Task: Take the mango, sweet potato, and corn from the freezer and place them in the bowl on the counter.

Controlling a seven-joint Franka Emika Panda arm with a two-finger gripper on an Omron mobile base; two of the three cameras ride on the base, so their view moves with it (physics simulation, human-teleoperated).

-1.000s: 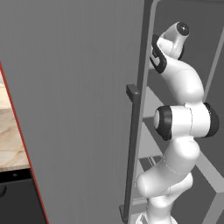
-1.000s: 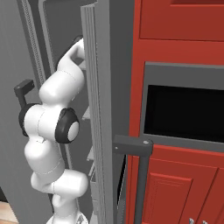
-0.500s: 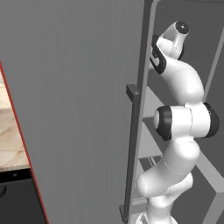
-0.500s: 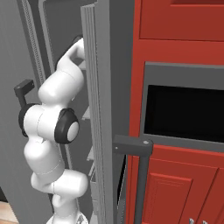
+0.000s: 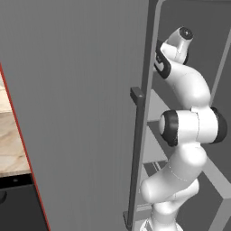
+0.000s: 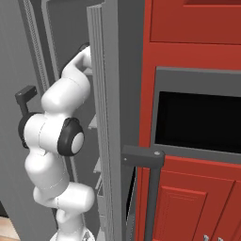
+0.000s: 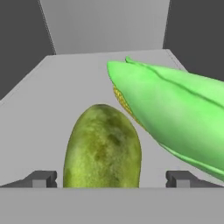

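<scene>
In the hand view the mango [image 7: 103, 146], an olive-green mottled oval, lies on the grey freezer shelf [image 7: 52, 96], right in front of my gripper [image 7: 111, 179]. The gripper is open, its two dark fingertips [image 7: 41, 178] standing wide on either side of the mango's near end. The corn [image 7: 170, 109], in a bright green husk with a strip of yellow kernels showing, lies just right of the mango and slants away. The sweet potato is hidden and the bowl is out of view. My arm reaches into the freezer past its open grey door [image 5: 81, 99].
The freezer door's vertical bar handle [image 5: 135, 158] stands close to my arm's left side. A strip of marbled counter [image 5: 9, 149] shows at far left. Red cabinets [image 6: 188, 207] and a black appliance front [image 6: 197, 120] stand right of the freezer.
</scene>
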